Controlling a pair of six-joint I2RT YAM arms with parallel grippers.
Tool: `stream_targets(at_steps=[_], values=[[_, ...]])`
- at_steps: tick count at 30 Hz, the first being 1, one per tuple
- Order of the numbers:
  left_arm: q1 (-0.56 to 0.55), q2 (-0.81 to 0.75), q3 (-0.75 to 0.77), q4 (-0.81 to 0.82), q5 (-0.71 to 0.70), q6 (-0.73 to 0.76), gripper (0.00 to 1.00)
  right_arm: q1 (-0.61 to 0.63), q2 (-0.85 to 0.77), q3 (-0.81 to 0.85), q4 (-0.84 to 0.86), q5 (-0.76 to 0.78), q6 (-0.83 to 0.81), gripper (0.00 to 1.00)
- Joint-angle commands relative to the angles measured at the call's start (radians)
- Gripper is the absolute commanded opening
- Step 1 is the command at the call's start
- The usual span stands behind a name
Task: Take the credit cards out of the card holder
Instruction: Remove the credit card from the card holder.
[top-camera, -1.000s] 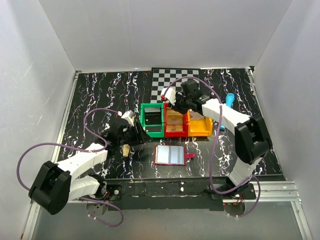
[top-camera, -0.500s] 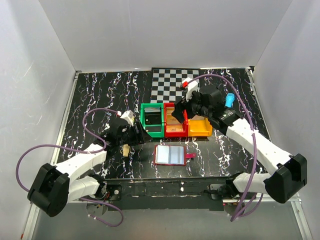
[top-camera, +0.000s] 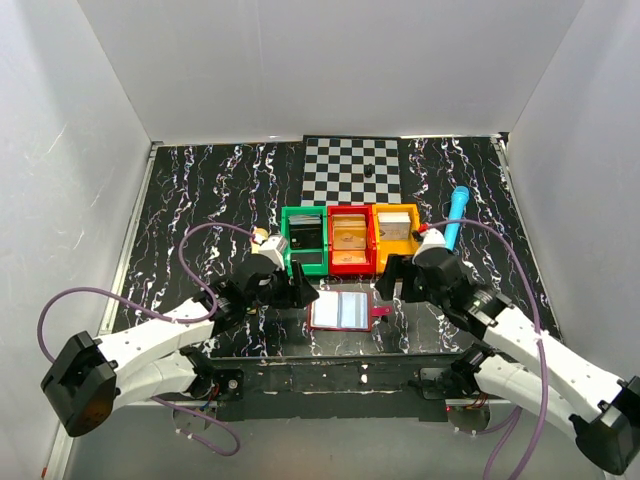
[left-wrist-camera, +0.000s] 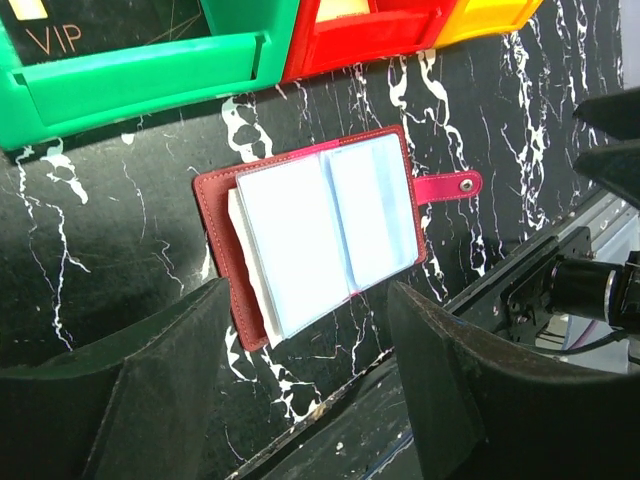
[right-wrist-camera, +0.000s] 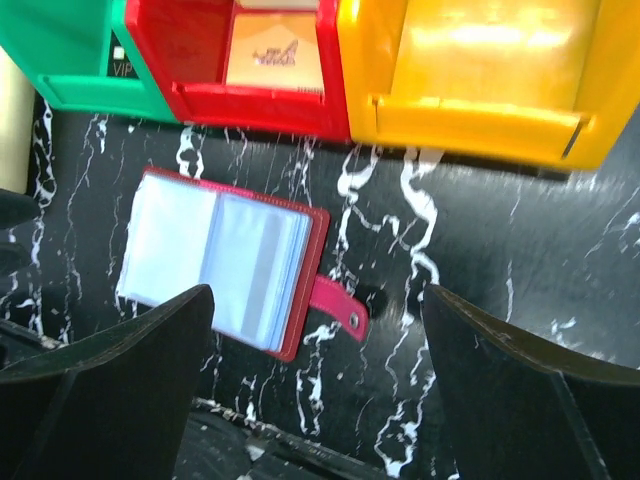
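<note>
The card holder (top-camera: 345, 311) lies open and flat on the table (top-camera: 200, 200) close to its near edge, just in front of the red bin (top-camera: 352, 240). Its pale blue-grey sleeves face up, and its red strap with a snap sticks out to the right. In the wrist views no card can be made out in the sleeves. The left gripper (top-camera: 298, 292) reaches in low from the left, forearm stretched across the table, and hangs over the holder's left edge. Its fingers are spread apart and grasp nothing – the left wrist view shows the holder between them, untouched. The right gripper (top-camera: 388, 285) comes in from the right, elbow bent back toward the near right corner, and sits by the strap, its fingers released wide and empty. Behind the holder a green bin (top-camera: 303, 242), the red one and a yellow bin (top-camera: 397, 235) stand side by side, each with a card inside. A checkerboard (top-camera: 352, 168) lies at the far edge, and a blue tube (top-camera: 455, 212) lies to the right of the bins.
</note>
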Motion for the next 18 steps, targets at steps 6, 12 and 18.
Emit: stream_targets(at_steps=[6,12,18], values=[[-0.116,0.03,0.011,0.002,-0.094,-0.082,0.63,0.001,-0.028,-0.136,0.052,-0.062,0.189,0.86],[-0.175,0.081,0.029,0.013,-0.1,-0.092,0.6,-0.001,0.093,-0.117,0.049,-0.052,0.19,0.67],[-0.197,0.098,0.034,0.016,-0.11,-0.091,0.59,-0.004,0.167,-0.097,0.067,-0.081,0.187,0.56]])
